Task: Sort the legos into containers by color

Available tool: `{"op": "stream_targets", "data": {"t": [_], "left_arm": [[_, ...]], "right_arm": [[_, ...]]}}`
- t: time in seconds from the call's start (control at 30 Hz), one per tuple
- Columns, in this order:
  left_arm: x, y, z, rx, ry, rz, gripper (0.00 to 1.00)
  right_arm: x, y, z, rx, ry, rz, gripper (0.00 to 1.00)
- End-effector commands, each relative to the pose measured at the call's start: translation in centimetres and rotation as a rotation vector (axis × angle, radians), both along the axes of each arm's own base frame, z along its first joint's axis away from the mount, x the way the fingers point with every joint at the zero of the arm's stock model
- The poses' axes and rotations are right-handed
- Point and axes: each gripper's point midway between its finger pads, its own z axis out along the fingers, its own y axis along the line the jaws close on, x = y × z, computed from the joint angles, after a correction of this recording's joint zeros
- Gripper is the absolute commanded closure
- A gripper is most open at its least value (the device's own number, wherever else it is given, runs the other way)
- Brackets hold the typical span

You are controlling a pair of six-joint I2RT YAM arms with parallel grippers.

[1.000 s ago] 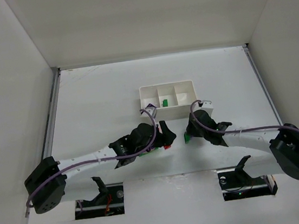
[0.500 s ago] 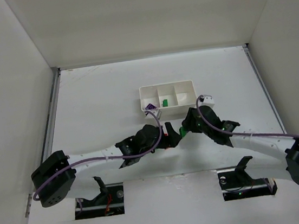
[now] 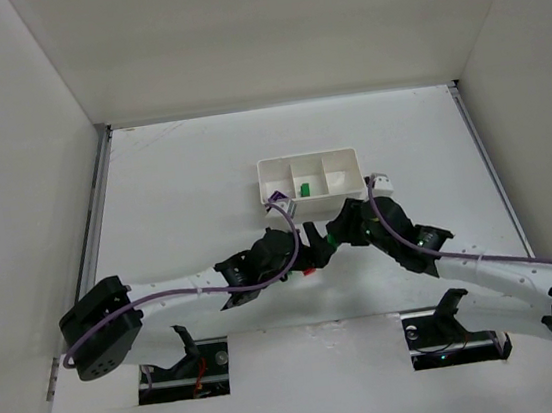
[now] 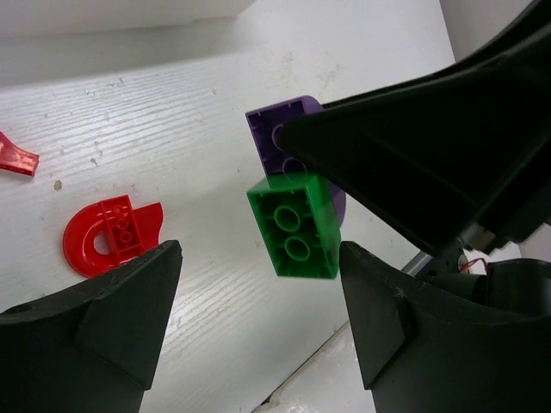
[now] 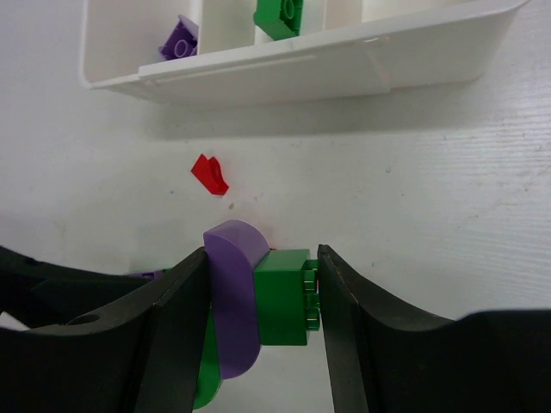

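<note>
Now swings the right jaws, clamped on joined purple brick (image 5: 231, 292) and green brick (image 4: 294, 225), left to the parted left jaws, likely for splitting apart.

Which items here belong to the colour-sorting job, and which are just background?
Job: white plastic three-compartment tray; purple brick and green brick inside it; joined purple-and-green pair of bricks in right gripper; open left gripper; red round piece and red chip, loose.
Background: purple arm cable; white tabletop.
</note>
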Motion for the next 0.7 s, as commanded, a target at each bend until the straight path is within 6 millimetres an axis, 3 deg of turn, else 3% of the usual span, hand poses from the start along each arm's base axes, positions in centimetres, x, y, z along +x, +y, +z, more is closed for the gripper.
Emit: {"op": "stream_targets", "data": {"t": [0.0, 0.3, 0.67], "left_arm": [[0.7, -1.2, 1.7, -0.04, -0.04, 0.015, 0.28], [1.4, -0.9, 2.4, -0.038, -0.082, 0.056, 0.29], [1.5, -0.6, 3.5, -0.085, -0.111, 0.072, 0.29]], "right_arm": [[-0.1, 1.6, 2.8, 0.078, -0.056, 0.032, 0.5], [-1.0, 3.1, 4.2, 0.155, -0.073, 0.092, 0.5], [-2.0, 3.4, 6.0, 0.239, -0.103, 0.131, 0.5]]}}
